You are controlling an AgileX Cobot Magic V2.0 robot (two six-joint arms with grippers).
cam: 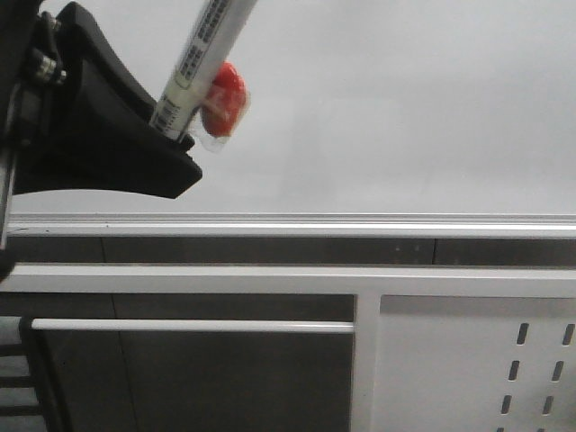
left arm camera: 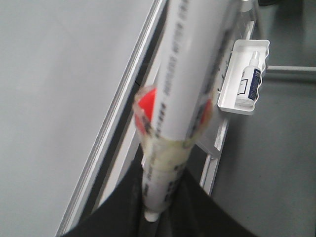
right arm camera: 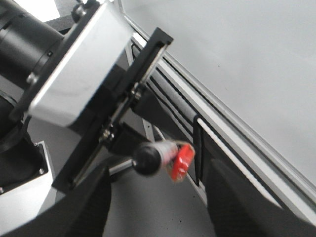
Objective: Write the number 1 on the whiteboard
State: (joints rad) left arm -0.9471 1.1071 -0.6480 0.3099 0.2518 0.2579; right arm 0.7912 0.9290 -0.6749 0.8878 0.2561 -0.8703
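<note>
Holding the marker (cam: 202, 54), left tool (cam: 166, 148) sits before the whiteboard (cam: 405, 108).

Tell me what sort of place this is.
Probably an office or lab test corner. A large whiteboard with an aluminium frame fills the view, a white slotted metal panel stands below it, and a small tray holds a spray bottle. The left gripper holds a marker.

Front view level and close on the whiteboard (cam: 378, 108); both wrist views oblique along its frame.
</note>
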